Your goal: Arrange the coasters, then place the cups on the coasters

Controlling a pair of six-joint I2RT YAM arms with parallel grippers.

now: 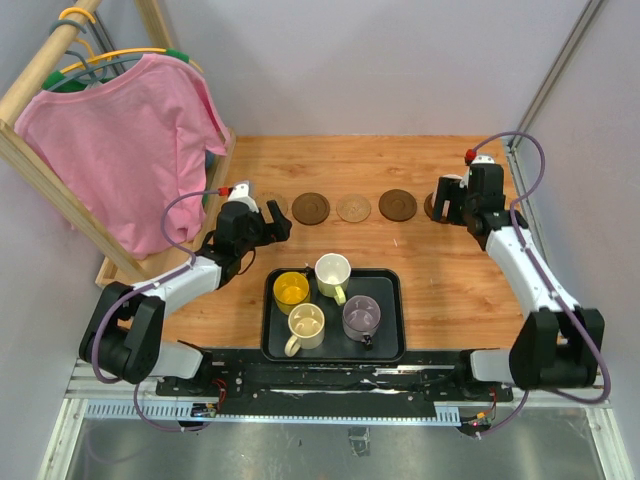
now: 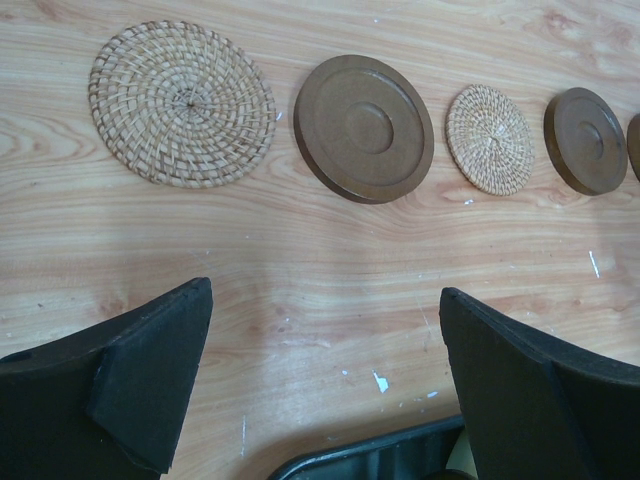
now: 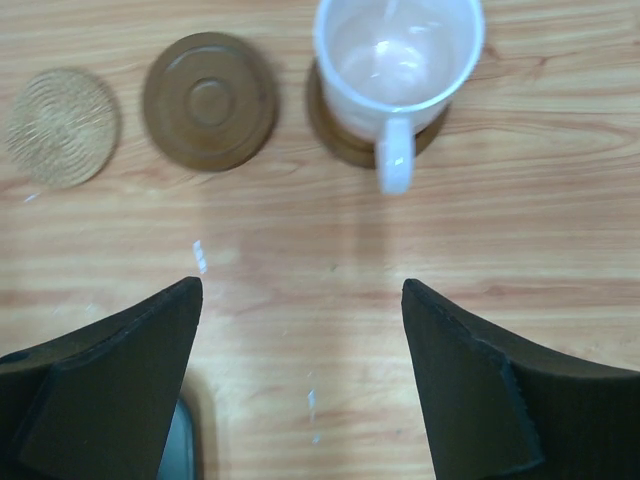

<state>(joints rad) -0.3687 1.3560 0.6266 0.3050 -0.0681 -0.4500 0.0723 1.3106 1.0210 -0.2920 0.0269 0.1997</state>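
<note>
**Top view.** A wooden rack hung with a pink shirt stands at the far-left side of the table, apart from the work. A black tray lies at the near edge between the arm bases. It holds 4 cups: the yellow cup, whitish-green cup, cream cup and greyish-purple cup.

Beyond the tray the coasters lie in 1 row. 3 are in full view: the left dark brown coaster, the middle tan coaster and the right dark brown coaster. The left gripper partly covers the end tan coaster. The right gripper partly covers the end dark brown coaster.

**Left wrist.** The left gripper's fingers are spread wide with nothing between them. Past them lie 2 tan and 2 dark brown coasters, alternating, with a sliver of a 5th at the right edge. The tray rim shows below.

**Right wrist.** The right gripper's fingers stand apart, released, with bare wood between them. Ahead, the pale pink cup sits upright on the end dark brown coaster, its handle toward the camera. 1 dark brown and 1 tan coaster lie bare to its left.

That makes 5 coasters, and 5 cups with 1 of them placed.
</note>
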